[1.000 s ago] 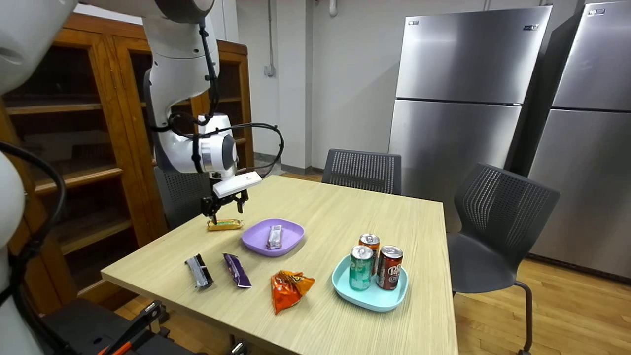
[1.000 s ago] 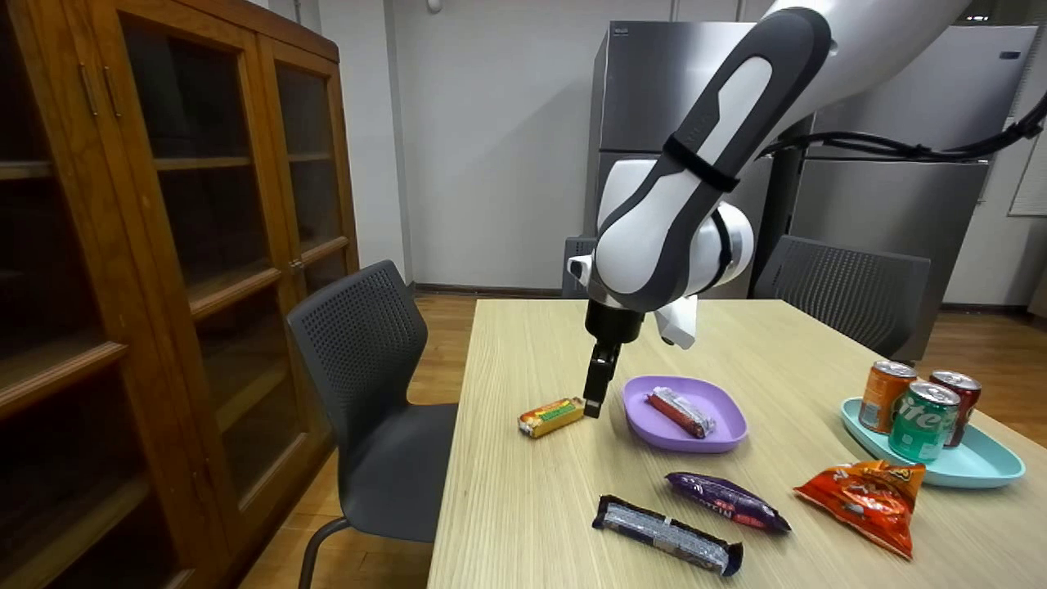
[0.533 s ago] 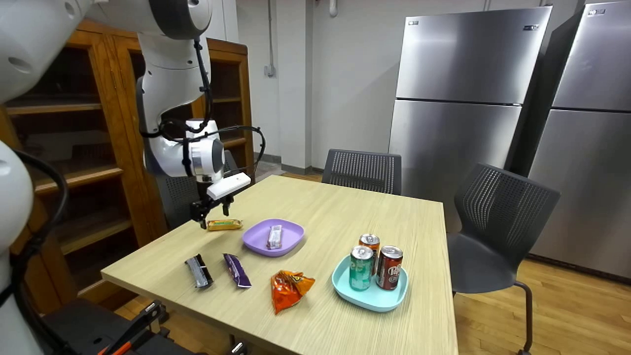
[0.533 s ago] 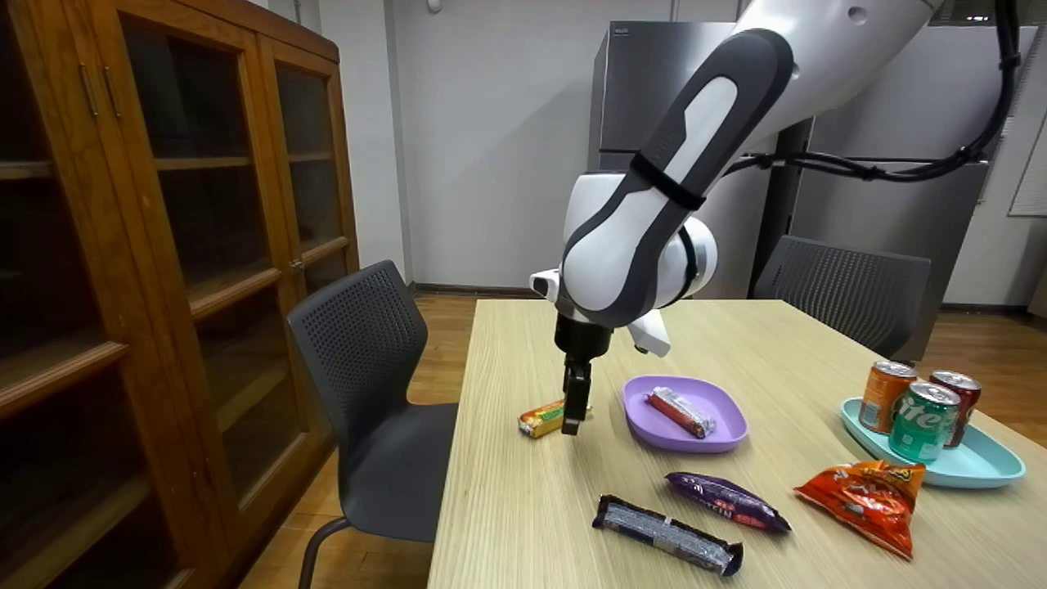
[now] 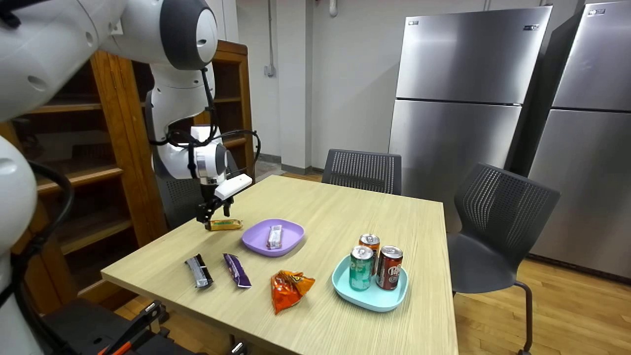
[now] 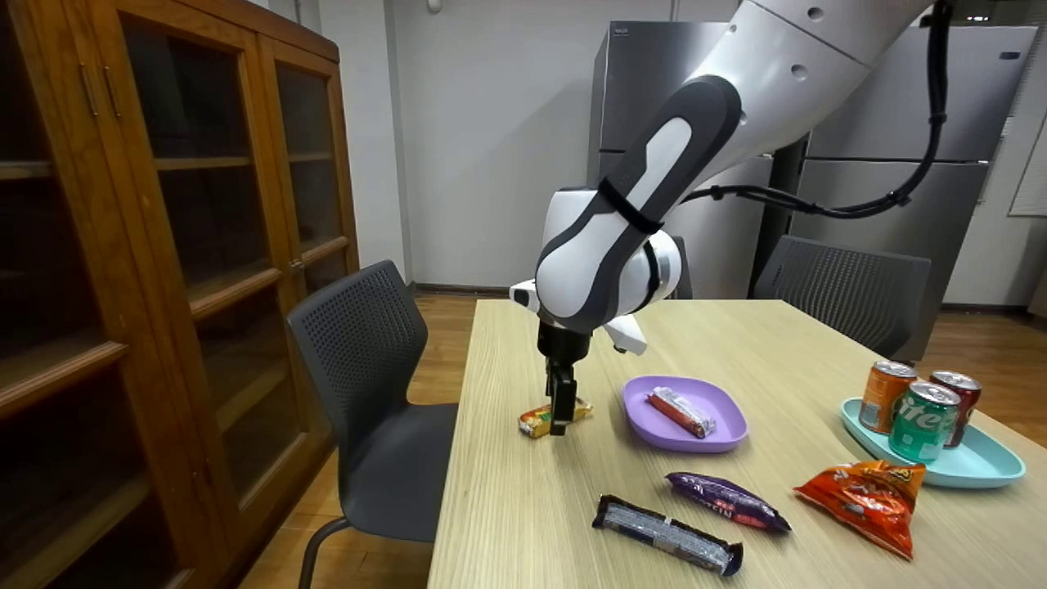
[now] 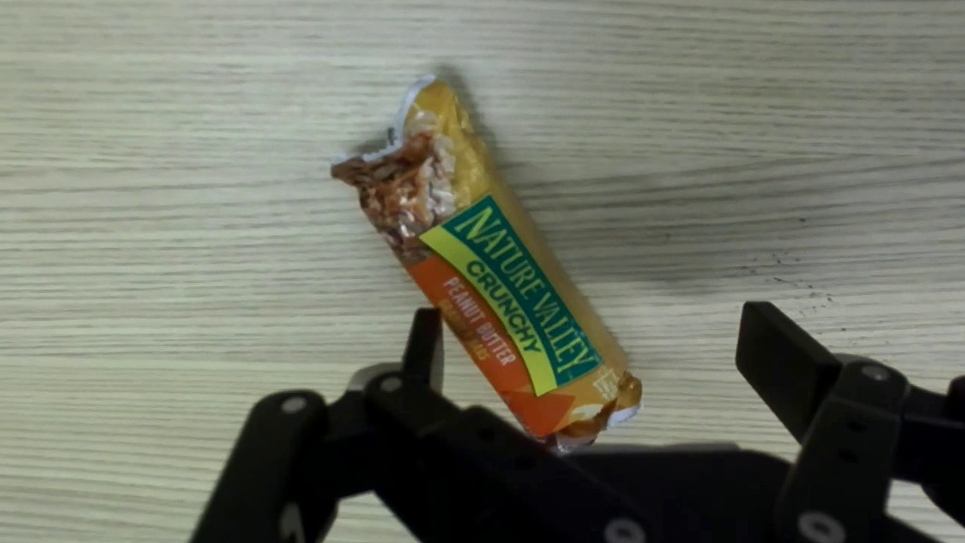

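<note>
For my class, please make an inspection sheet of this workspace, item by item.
Surface: pale wood-grain table; small dark specks in the wrist view.
Work item: oblong yellow-and-orange wrapped snack bar, lying on the table.
Clutter: rounded purple plate bearing a red-and-silver wrapped bar; purple wrapped bar; black-and-silver wrapped bar; crumpled orange-red bag; rounded turquoise tray bearing three metal cans.
Tool: black two-fingered tool, open, holding nothing; contact with the snack bar cannot be told.
Cables: black cables along the white arm, one loop hanging.
Surroundings: grey perforated-back chairs, steel refrigerators, wooden glass-door cabinet.

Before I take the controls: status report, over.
Black two-finger gripper open. Oblong yellow-wrapped Nature Valley bar ungripped. Shallow purple plate nearby, apart from both.
</note>
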Robot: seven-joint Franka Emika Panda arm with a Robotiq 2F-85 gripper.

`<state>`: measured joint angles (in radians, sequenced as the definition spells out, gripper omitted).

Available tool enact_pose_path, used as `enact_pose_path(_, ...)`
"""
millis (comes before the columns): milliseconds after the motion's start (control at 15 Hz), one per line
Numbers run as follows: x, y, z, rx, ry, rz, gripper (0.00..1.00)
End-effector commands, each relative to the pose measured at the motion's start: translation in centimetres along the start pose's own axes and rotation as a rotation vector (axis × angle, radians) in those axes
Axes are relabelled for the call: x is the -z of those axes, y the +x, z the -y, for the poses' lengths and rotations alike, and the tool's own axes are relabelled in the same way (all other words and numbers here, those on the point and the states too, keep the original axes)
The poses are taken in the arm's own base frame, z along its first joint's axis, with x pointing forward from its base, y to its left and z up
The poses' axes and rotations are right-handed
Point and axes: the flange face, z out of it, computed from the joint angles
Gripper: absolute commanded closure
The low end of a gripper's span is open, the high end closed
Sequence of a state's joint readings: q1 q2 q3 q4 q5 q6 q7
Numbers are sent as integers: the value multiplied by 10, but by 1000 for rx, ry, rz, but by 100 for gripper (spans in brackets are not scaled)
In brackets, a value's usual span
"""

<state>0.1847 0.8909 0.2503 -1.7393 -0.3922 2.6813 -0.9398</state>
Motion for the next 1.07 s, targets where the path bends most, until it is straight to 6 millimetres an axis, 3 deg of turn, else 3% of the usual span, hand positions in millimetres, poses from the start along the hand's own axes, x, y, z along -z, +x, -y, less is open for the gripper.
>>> enact_pose_path(0,-12,8,-21,60,14,10,0)
enact_pose_path(267,-21,11,-34,89,18,10,0)
enact_pose_path(333,-22,12,-37,93,20,11,25)
enact_pose_path(400,-23,12,-39,98,19,9,28)
enact_pose_path(667,-24,15,-44,108,15,8,60)
enact_pose_path(867,-11,15,-46,103,-11,10,81)
enact_pose_path(1000,0,14,-47,100,-36,9,84)
